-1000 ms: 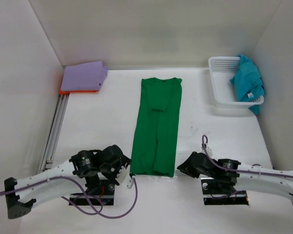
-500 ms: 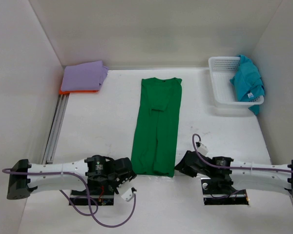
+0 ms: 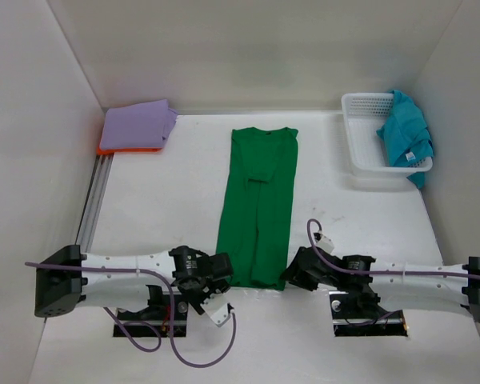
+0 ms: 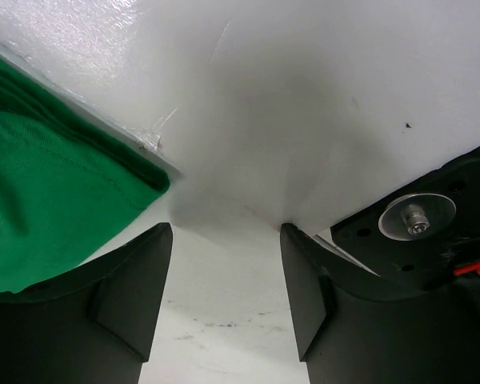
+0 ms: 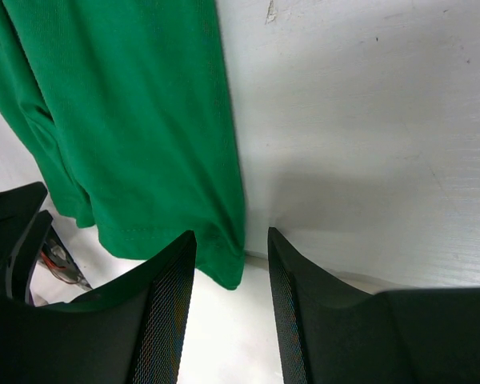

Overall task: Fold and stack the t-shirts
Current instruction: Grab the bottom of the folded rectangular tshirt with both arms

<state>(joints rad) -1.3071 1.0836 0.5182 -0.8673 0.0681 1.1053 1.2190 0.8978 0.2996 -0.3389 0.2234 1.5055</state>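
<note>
A green t-shirt (image 3: 256, 204) lies folded into a long strip down the middle of the table. My left gripper (image 3: 221, 274) is at its near left corner and stands open over bare table, with the green corner (image 4: 56, 208) just outside its left finger. My right gripper (image 3: 291, 276) is at the near right corner, open, and the hem corner (image 5: 228, 268) lies between its fingers (image 5: 172, 312). A folded lavender t-shirt (image 3: 138, 124) rests on an orange one (image 3: 128, 150) at the back left. A teal t-shirt (image 3: 406, 132) hangs over the basket's right side.
The white mesh basket (image 3: 360, 136) stands at the back right by the wall. A metal rail (image 3: 92, 208) runs along the left wall. Black base plates (image 3: 368, 320) sit at the near edge under both arms. White walls close in the table.
Both arms have reached inward to the green t-shirt's near hem: the left gripper moved right, the right gripper moved left. The right jaws opened wider; the left narrowed a little.
</note>
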